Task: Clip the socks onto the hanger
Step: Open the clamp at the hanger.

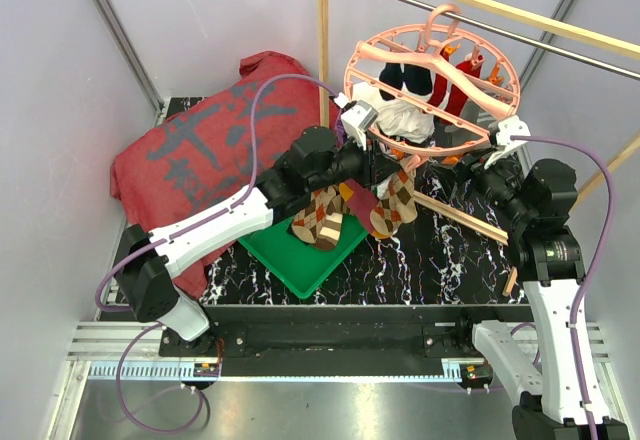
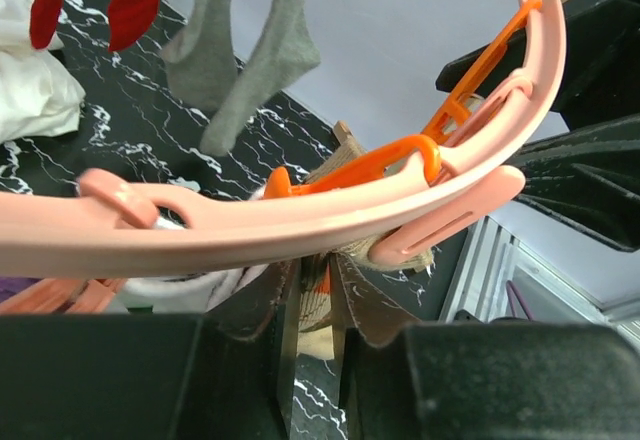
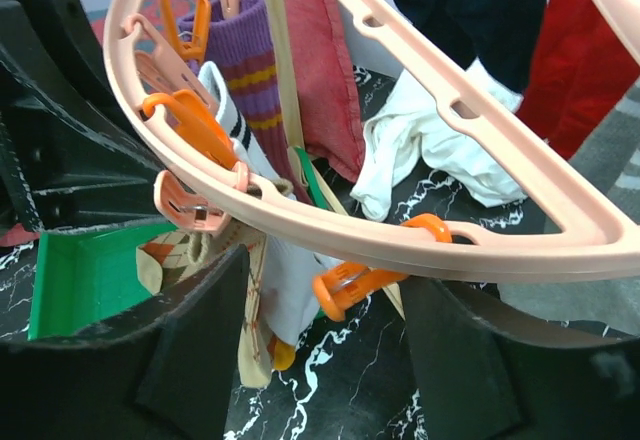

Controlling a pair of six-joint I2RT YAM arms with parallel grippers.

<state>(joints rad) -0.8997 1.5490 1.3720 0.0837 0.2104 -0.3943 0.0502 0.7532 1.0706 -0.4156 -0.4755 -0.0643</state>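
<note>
The salmon-pink ring hanger [image 1: 430,80] hangs from the rail with navy [image 1: 400,78], red [image 1: 462,88] and white [image 1: 405,118] socks clipped on it. Two brown argyle socks [image 1: 320,215] dangle under its near-left rim. My left gripper [image 1: 378,165] is at that rim; in the left wrist view [image 2: 318,280] its jaws are nearly closed on an argyle sock [image 2: 322,300] just below the ring [image 2: 300,225] and a pink clip [image 2: 440,228]. My right gripper [image 1: 478,165] is at the near-right rim, open [image 3: 330,300] around an empty orange clip [image 3: 355,285]. A purple-orange striped sock [image 3: 245,60] hangs beyond.
A green tray [image 1: 310,250] lies under the argyle socks. A big red cloth [image 1: 200,150] covers the back left. The wooden-and-metal rail frame [image 1: 323,40] stands behind the hanger, with a wooden bar [image 1: 460,218] on the marble table. Grey socks [image 2: 240,50] hang on the far rim.
</note>
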